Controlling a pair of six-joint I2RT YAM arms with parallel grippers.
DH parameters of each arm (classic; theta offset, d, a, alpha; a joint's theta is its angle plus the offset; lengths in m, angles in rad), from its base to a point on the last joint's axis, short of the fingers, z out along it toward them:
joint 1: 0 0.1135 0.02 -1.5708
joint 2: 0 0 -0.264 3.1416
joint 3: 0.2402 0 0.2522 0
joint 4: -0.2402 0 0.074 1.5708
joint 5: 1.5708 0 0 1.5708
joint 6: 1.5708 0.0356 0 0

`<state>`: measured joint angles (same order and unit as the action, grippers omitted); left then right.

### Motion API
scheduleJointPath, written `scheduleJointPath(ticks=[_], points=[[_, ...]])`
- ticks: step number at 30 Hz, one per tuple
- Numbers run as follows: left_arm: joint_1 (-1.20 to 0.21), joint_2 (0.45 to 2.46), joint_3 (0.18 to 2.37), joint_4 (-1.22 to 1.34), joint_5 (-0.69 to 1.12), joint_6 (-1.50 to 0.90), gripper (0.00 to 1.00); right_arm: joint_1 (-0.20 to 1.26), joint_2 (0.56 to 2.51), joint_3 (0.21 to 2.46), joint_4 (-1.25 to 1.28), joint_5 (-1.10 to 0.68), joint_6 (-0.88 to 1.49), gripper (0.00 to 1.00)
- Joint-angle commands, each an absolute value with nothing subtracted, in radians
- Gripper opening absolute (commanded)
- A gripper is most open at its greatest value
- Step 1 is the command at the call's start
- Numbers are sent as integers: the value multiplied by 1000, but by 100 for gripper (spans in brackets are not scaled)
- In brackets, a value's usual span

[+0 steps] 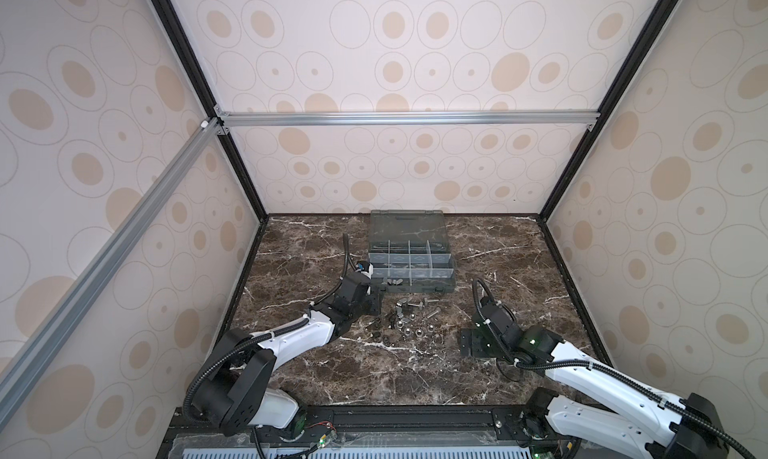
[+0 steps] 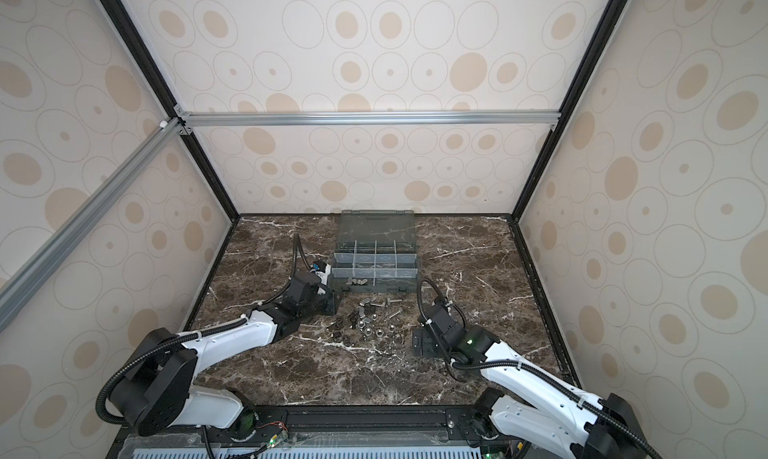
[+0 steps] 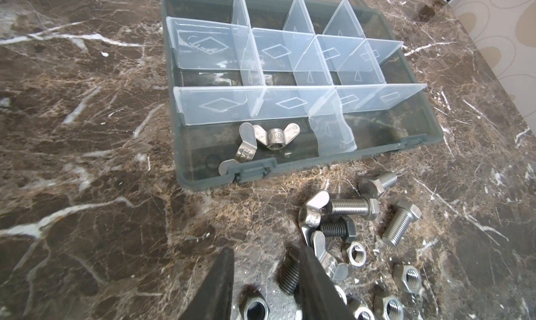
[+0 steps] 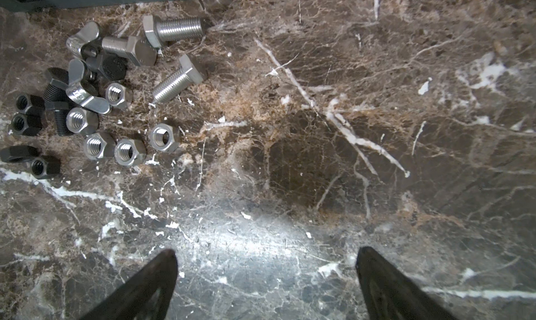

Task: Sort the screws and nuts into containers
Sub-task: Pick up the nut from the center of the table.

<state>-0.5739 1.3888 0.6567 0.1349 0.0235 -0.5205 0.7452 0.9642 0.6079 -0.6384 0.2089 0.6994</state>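
Observation:
Silver and black screws and nuts lie in a loose pile on the marble table, in front of the grey organiser box. Its lid is open, and two silver wing nuts lie in the near left container. My left gripper is low at the pile's left edge and open by a narrow gap. A black screw lies just inside one finger and a black nut sits between the fingers, neither clamped. My right gripper is wide open over bare table, right of the pile.
Silver screws lie at the pile's box side, silver nuts toward the front and black nuts on its left. Two wing nuts sit among them. The other containers look empty. Enclosure walls ring the table.

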Motion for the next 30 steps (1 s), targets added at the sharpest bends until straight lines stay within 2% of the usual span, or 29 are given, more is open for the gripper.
scheduleJointPath(ticks=[1, 18, 23, 30], points=[[-569, 1343, 633, 150, 8, -550, 38, 755, 1009, 655, -615, 197, 675, 99], [-569, 1136, 454, 143, -34, -627, 41, 766, 1431, 960, -473, 99, 521, 93], [-569, 1064, 409, 137, -51, -649, 42, 777, 1576, 1071, -445, 65, 502, 85], [-569, 998, 363, 128, -56, -667, 42, 805, 1753, 1208, -444, 52, 493, 68]])
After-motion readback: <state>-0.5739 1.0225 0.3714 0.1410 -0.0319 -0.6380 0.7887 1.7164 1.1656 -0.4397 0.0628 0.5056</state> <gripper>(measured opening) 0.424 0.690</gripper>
